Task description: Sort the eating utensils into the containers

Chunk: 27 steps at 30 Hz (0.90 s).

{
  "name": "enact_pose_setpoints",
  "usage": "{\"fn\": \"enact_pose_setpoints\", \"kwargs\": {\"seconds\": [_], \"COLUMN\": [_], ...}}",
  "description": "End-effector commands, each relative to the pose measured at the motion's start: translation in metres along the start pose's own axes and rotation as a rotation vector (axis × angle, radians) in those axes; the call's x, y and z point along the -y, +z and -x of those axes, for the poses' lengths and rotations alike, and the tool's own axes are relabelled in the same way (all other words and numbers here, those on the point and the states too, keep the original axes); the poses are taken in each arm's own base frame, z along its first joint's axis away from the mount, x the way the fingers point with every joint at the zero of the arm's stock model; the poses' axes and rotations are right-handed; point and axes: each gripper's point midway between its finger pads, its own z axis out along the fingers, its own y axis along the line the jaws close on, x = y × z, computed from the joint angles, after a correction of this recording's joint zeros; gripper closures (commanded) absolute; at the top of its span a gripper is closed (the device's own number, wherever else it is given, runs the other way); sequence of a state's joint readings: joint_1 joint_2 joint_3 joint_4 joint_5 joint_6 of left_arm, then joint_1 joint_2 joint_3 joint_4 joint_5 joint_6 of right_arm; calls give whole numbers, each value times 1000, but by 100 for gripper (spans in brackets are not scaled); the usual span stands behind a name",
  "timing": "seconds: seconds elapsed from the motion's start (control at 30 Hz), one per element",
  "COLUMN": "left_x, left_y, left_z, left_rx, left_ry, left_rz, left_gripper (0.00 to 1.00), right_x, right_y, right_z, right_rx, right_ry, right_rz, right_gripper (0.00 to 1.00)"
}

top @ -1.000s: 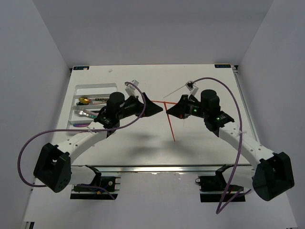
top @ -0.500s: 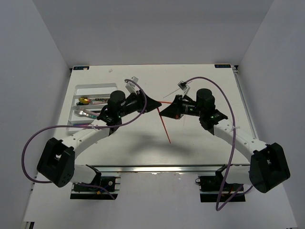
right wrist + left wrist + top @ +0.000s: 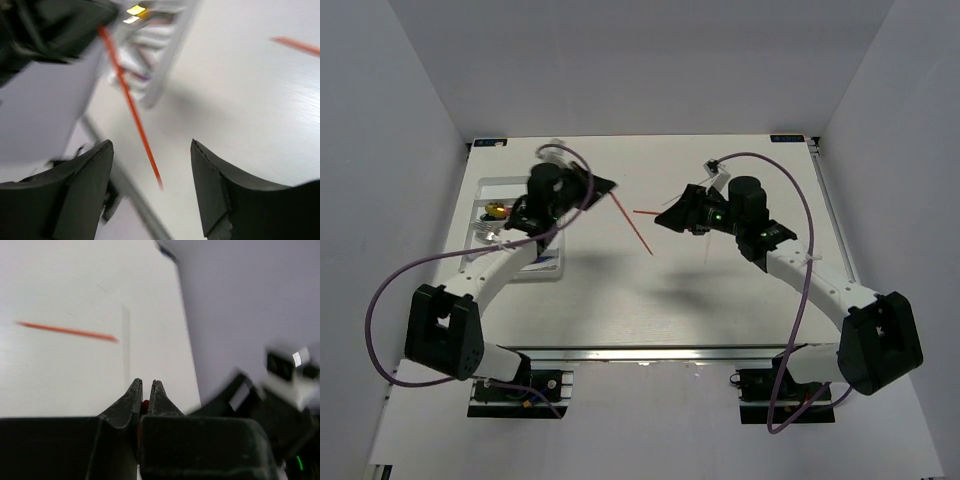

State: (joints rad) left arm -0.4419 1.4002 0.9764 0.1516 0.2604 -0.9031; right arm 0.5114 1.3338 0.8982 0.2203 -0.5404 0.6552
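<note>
Nearest me, the red stick [image 3: 632, 226] slants over the counter [image 3: 720, 300], its far end clenched in my left tool [image 3: 610, 186]. My right tool [image 3: 662, 220], gripping it a second ago, stands released. A second red stick [image 3: 644, 211] lies just before it. Far left, the white tray [image 3: 492, 187] holds a gold-bowled spoon [image 3: 497, 210].

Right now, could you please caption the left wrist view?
Left tool shut on one red stick; another stick lies beyond.
</note>
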Motion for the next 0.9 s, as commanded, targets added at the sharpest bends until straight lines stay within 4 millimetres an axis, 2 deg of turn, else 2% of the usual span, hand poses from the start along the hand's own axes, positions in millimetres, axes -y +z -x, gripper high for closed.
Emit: {"fn": "enact_pose_setpoints", "kwargs": {"seconds": [0.0, 0.03, 0.07, 0.1, 0.13, 0.17, 0.2, 0.23, 0.27, 0.3, 0.33, 0.4, 0.43, 0.53, 0.57, 0.67, 0.73, 0.77, 0.87], "left_x": [-135, -165, -178, -208, -232, -241, -260, -276, -286, -288, -316, -331, -347, -361, -370, -382, -384, -392, -397], "left_y": [-40, -60, -66, -73, -90, -92, -92, -103, -104, -104, -103, -96, -89, -88, -86, -87, -85, -83, -82], "left_z": [85, 124, 136, 144, 165, 179, 191, 211, 221, 240, 242, 253, 258, 273, 271, 279, 286, 281, 277], "left_rx": [272, 397, 442, 476, 540, 575, 606, 680, 710, 748, 761, 777, 765, 803, 801, 812, 807, 793, 784], "left_ry": [-218, -285, -326, -402, -442, -448, -487, -500, -510, -520, -551, -576, -600, -644, -672, -666, -636, -637, -635], "left_rz": [467, 481, 464, 492, 524, 521, 539, 553, 546, 522, 553, 524, 517, 445, 439, 456, 473, 492, 508], "left_gripper": [100, 100, 100, 100, 100, 100, 100, 100, 100, 100, 100, 100, 100, 100, 100, 100, 90, 86, 72], "right_x": [76, 78, 86, 87, 86, 88, 94, 96, 97, 98, 100, 100, 104, 113, 116, 124, 129, 127, 128], "right_y": [-36, -43, -47, -49, -53, -55, -57, -58, -58, -58, -56, -54, -52, -49, -47, -41, -36, -31, -22], "right_z": [34, 35, 25, 27, 27, 24, 21, 19, 18, 16, 14, 9, 5, -2, -4, -7, -7, -9, -7], "right_rx": [187, 210, 202, 226, 238, 234, 231, 220, 212, 198, 182, 156, 145, 121, 112, 85, 72, 57, 42], "right_ry": [59, 61, 59, 49, 40, 30, 26, 19, 14, 1, -4, -20, -19, -25, -27, -30, -30, -24, -16], "right_rz": [-510, -539, -565, -567, -564, -575, -595, -605, -612, -609, -607, -594, -598, -607, -614, -627, -634, -608, -595], "right_gripper": [31, 31, 30, 29, 28, 24, 24, 23, 23, 22, 22, 22, 22, 22, 22, 22, 22, 22, 22]}}
